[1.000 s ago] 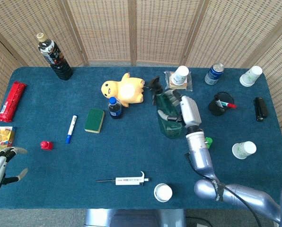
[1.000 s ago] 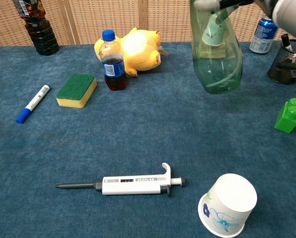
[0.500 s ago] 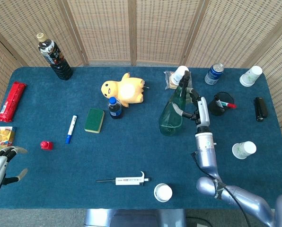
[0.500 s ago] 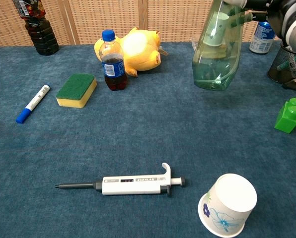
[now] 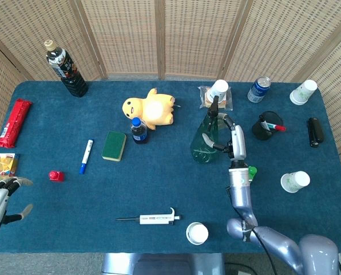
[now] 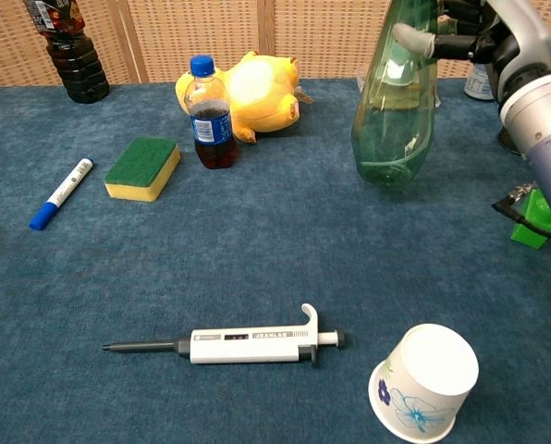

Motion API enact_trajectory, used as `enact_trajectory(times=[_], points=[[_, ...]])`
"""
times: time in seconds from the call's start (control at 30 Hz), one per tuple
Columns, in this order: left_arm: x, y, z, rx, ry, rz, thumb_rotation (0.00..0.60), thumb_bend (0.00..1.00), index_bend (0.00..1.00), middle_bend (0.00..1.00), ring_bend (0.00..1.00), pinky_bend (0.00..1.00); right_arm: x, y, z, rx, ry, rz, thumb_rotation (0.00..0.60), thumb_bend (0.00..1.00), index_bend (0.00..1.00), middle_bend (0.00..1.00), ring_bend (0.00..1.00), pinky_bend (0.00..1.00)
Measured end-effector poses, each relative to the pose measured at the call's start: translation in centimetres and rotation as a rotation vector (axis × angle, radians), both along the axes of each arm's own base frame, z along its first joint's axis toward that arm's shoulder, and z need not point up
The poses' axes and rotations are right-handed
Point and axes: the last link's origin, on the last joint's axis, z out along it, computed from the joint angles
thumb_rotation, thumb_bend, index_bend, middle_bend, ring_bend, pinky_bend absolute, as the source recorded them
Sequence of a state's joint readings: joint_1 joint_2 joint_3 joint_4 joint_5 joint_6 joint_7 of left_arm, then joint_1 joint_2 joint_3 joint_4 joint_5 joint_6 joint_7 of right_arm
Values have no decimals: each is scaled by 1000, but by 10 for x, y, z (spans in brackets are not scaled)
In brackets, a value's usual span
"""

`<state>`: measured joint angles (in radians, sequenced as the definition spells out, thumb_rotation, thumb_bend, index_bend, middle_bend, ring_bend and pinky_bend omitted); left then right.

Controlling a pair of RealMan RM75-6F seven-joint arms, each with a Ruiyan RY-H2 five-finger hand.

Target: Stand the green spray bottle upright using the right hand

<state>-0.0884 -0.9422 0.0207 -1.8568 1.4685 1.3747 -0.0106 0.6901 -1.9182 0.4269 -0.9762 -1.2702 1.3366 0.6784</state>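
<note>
The translucent green spray bottle (image 5: pixel 203 139) (image 6: pixel 393 111) is held almost upright at the table's centre right, leaning slightly, with its black nozzle on top. Its base is close to the blue cloth; whether it touches I cannot tell. My right hand (image 5: pixel 232 137) (image 6: pixel 490 35) grips the bottle's neck from the right, a finger (image 6: pixel 412 39) wrapped across the front. Off the table's front-left corner, my left hand (image 5: pixel 0 201) hovers with fingers spread, holding nothing.
A green block (image 5: pixel 252 171) (image 6: pixel 537 218) lies just right of my right forearm. Behind are a black pen cup (image 5: pixel 266 126), a blue can (image 5: pixel 260 89) and a yellow plush toy (image 6: pixel 257 88). A small cola bottle (image 6: pixel 209 116), sponge (image 6: pixel 142 167), pipette (image 6: pixel 248 344) and upside-down paper cup (image 6: pixel 423 381) lie nearer.
The bottle went from hanging tilted above the table to nearly upright with its base close to the cloth, whether touching it or not I cannot tell. My right hand and forearm turned and shifted slightly left. The left hand stayed put.
</note>
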Motion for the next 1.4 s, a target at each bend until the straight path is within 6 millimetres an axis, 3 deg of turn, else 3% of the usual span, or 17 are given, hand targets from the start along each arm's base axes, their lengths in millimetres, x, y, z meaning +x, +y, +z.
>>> enact_trajectory(times=[0.87, 1.4], points=[[12, 0, -2, -18, 8, -29, 600, 328, 315, 335, 258, 232, -40, 16, -25, -71, 66, -21, 600, 223, 662, 630, 491, 525], [12, -2, -4, -22, 1, -34, 600, 327, 315, 335, 258, 230, -40, 23, -19, -71, 110, 30, 600, 222, 624, 593, 450, 493]])
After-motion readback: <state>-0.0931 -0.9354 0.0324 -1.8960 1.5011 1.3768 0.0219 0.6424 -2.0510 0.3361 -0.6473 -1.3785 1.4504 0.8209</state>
